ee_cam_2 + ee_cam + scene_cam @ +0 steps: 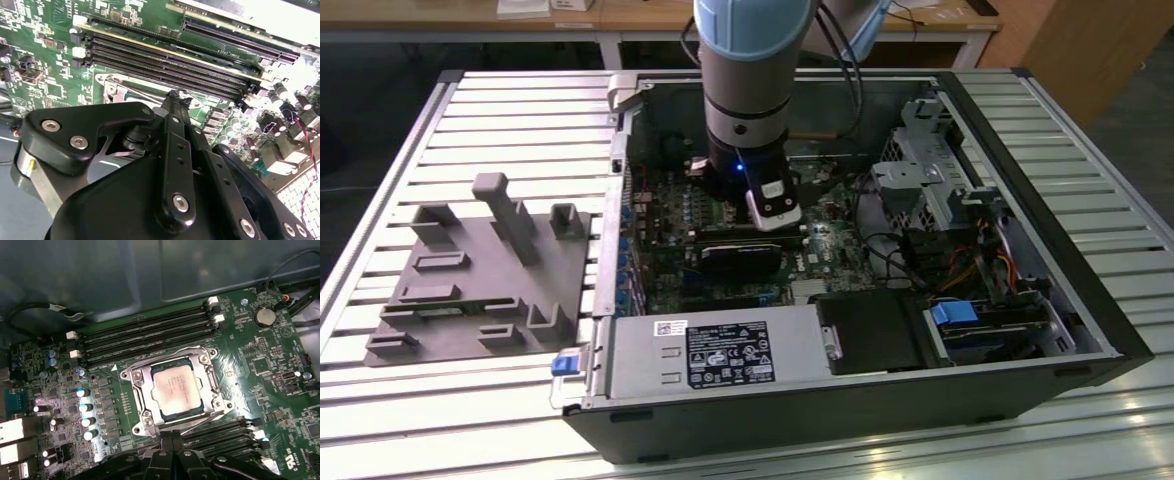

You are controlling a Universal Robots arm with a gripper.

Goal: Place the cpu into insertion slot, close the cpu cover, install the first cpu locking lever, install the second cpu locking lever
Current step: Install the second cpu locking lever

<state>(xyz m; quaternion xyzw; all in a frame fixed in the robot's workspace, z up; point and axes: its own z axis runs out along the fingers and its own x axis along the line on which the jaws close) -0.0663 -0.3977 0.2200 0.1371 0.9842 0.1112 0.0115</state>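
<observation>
The big PC case (854,330) lies open on the slatted surface (480,110), w/ a grey holder block (480,270) beside it on the exterior view's left. The robot arm (744,90) reaches straight down into the case, over the green motherboard (260,370).

In the first wrist view, the cpu (174,389) already sits flat in the insertion slot (136,390). Its pale face shows through the middle of the cpu cover (212,387), which looks laid down around it. So steps 1 and 2 look done, I think. Long black memory slots (145,337) run on both sides of the socket.

The end effector (172,97) hangs just beside the socket's edge, and its fingers (175,150) look pressed together w/ nothing big between them. A thin wire lever (145,95) runs right by the tip in the second wrist view. Can't tell if the tip touches it.

My guess: the step in hand is the first locking lever. It calls for a small, careful push, so the lever goes down and tucks under its hook w/o slipping off.
</observation>
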